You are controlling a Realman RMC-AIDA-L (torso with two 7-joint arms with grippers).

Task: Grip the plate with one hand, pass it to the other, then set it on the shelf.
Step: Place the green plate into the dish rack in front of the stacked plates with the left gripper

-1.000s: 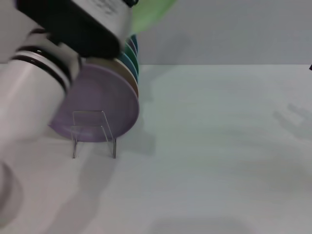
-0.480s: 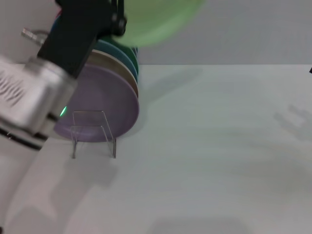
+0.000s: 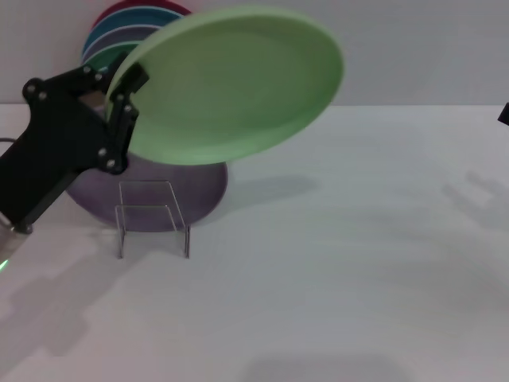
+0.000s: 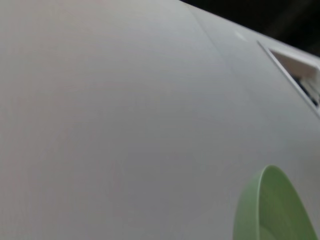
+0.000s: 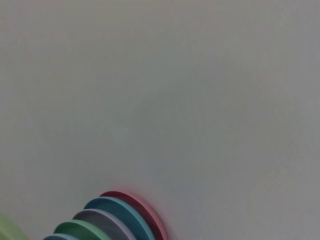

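My left gripper (image 3: 127,97) is shut on the left rim of the light pastel-green plate (image 3: 231,83). It holds the plate in the air, tilted, above and in front of the stacked plates. The plate's rim also shows in the left wrist view (image 4: 270,210). The shelf (image 3: 151,219), a small metal wire rack, stands on the white table below the plate, in front of the lilac plate (image 3: 203,187). A dark tip of my right arm (image 3: 504,115) shows at the far right edge of the head view.
Several plates stand on edge behind the lilac one, among them dark green, blue and red (image 3: 131,36). They also show in the right wrist view (image 5: 115,220). The white table (image 3: 358,263) stretches to the right and front.
My left arm has swung down and back to the left. The green plate has come down from the top of the view and now hangs in full view over the shelf.
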